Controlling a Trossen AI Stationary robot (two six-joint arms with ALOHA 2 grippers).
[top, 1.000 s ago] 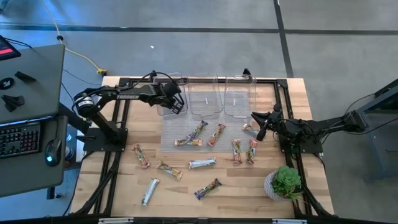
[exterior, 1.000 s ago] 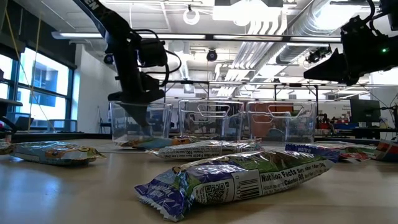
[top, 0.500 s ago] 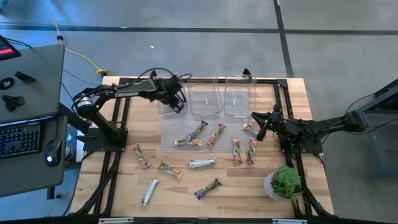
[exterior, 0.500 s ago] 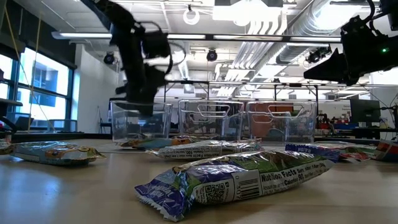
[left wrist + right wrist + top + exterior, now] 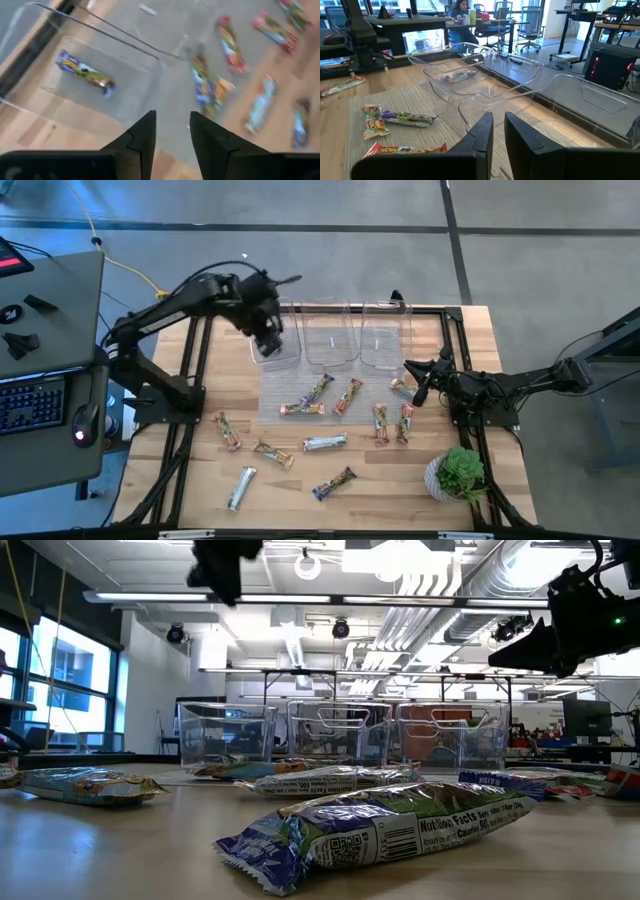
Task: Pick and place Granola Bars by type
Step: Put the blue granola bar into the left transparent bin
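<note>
Several granola bars lie flat on the table and on the grey mat (image 5: 330,395): a purple one (image 5: 333,483), a silver one (image 5: 240,487), and red-orange ones (image 5: 348,396). One purple bar (image 5: 84,75) lies on the floor of the left clear bin (image 5: 283,358). My left gripper (image 5: 268,343) hangs open high above that bin, pointing steeply down, with nothing between its fingers (image 5: 172,117). My right gripper (image 5: 420,387) is shut and waits above the mat's right edge, holding nothing.
Three clear bins stand in a row at the table's far edge, the middle one (image 5: 332,332) and the right one (image 5: 385,335) beside the left. A green potted plant (image 5: 460,472) sits at the near right. A desk with a keyboard (image 5: 30,400) stands left of the table.
My left gripper has gone up out of the left bin, from low inside it to high above its rim, and has tipped to point less steeply down. The purple bar stays on the bin's floor.
</note>
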